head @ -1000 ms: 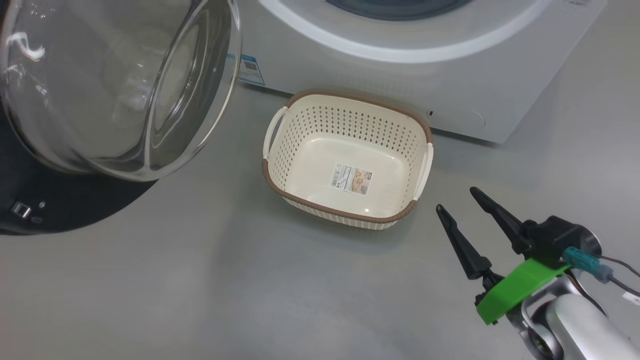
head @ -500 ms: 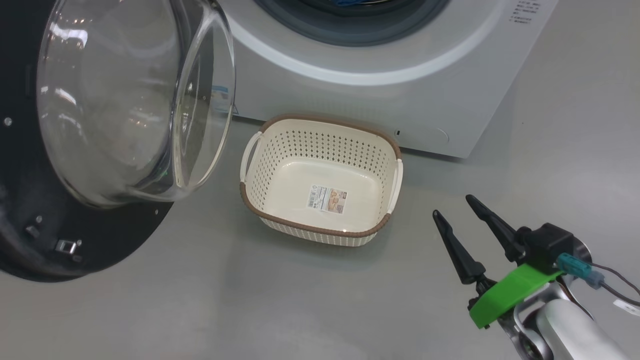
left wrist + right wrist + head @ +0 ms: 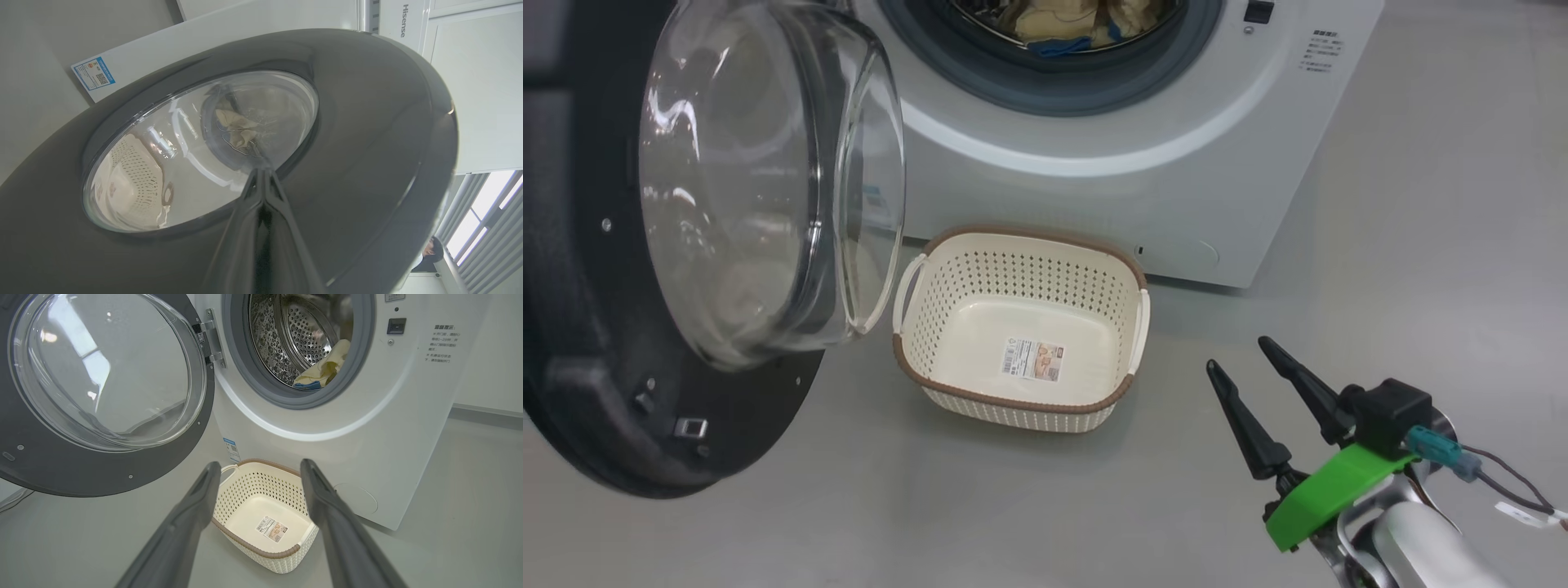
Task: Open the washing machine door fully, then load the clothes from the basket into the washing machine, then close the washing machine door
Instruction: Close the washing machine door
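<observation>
The white washing machine (image 3: 1176,163) stands at the top of the head view, and its door (image 3: 629,392) hangs open at the left, glass bowl facing the drum. The pale yellow and blue clothes (image 3: 1062,20) lie inside the drum, also seen as clothes (image 3: 322,369). On the floor before the machine sits the basket (image 3: 931,302), holding just its label sticker. My right gripper (image 3: 1239,352) hovers open to the right of the basket. In its wrist view, the right gripper (image 3: 260,464) points at the basket (image 3: 249,486). My left gripper (image 3: 261,170) is shut, tips at the door's (image 3: 367,143) outer black ring.
Grey floor (image 3: 1013,506) spreads around the basket and to the right of the machine. The open door takes up the space left of the basket. A person's head (image 3: 433,251) shows past the door's edge in the left wrist view, near a window.
The head camera has tilted up, so the whole scene has slid down and the drum opening with the clothes has come into view. My right gripper stays open.
</observation>
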### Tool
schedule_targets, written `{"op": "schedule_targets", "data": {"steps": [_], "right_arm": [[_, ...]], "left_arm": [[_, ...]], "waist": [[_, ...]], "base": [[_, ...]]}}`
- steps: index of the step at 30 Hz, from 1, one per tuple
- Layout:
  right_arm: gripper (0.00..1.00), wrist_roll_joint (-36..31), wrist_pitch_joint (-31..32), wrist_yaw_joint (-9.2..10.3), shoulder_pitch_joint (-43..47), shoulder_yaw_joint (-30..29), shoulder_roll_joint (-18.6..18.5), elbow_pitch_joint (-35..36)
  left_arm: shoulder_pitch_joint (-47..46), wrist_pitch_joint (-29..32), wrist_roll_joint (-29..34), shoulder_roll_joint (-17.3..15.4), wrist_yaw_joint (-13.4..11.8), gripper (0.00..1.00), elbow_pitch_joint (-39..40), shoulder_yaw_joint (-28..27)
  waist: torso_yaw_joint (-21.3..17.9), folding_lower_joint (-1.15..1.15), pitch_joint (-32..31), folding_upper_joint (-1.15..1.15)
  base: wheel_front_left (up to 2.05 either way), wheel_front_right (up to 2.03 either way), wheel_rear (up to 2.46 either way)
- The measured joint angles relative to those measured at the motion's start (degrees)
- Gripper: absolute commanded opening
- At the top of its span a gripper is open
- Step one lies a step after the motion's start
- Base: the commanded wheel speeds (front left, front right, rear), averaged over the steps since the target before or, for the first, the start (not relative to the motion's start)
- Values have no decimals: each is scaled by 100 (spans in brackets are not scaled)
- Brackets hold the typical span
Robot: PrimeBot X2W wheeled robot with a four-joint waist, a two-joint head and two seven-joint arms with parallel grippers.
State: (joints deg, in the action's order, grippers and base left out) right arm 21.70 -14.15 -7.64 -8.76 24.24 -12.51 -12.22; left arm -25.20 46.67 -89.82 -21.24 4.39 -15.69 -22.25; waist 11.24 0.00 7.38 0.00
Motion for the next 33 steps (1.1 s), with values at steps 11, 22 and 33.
{"op": "schedule_targets", "data": {"steps": [11,22,33], "right_arm": [[100,48,-5,0,87,-11,51,-20],[100,49,-5,0,216,-12,92,-18],[100,49,-5,0,216,-13,97,-16]], "left_arm": [[77,23,-8,286,-126,0,364,114],[68,-381,-42,957,-19,0,407,277],[-341,-993,59,1621,199,0,92,538]], "waist": [[-376,0,-215,0],[-689,0,-261,0],[-941,0,-191,0]], "base": [[0,0,0],[0,0,0],[0,0,0]]}}
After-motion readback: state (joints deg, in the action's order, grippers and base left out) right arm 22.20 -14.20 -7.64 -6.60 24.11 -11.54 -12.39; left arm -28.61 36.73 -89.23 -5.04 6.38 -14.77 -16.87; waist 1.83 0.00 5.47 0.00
